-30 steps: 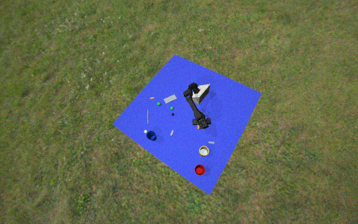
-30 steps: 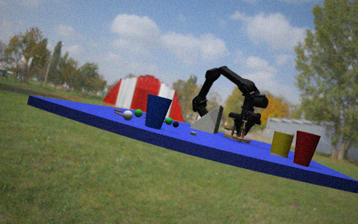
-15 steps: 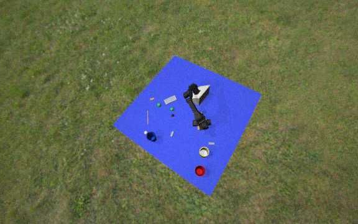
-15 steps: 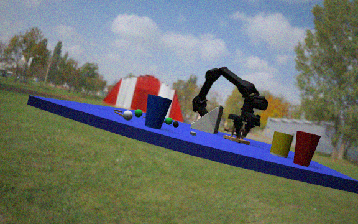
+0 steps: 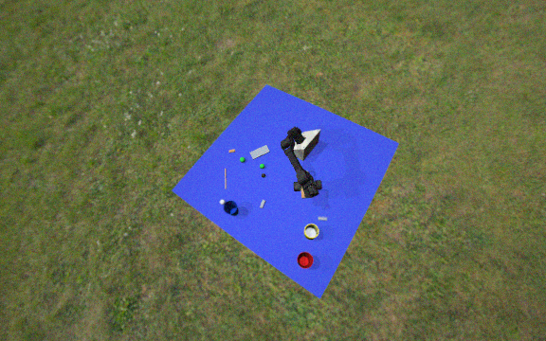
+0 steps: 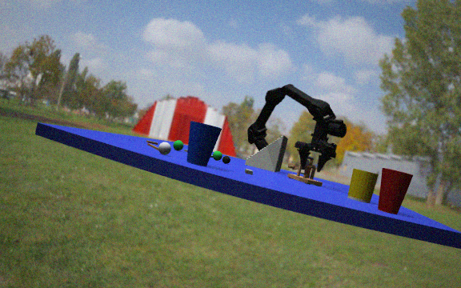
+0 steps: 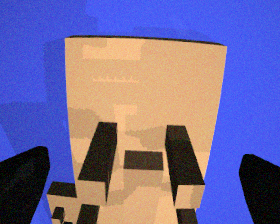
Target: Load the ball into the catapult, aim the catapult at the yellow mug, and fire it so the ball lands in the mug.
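Arching up and over from its base, the black arm (image 5: 295, 162) (image 6: 303, 100) drops its wrist so the gripper (image 5: 307, 191) (image 6: 312, 166) (image 7: 145, 163) points down above the wooden catapult (image 5: 303, 193) (image 6: 305, 180) (image 7: 146, 90). Its fingers stand wide open on either side of the catapult's uprights, holding nothing. The catapult sits on the blue table (image 5: 273, 227) (image 6: 254, 192) (image 7: 256, 75), between the white wedge (image 5: 308, 142) (image 6: 268, 157) and the yellow mug (image 5: 311, 231) (image 6: 362, 185).
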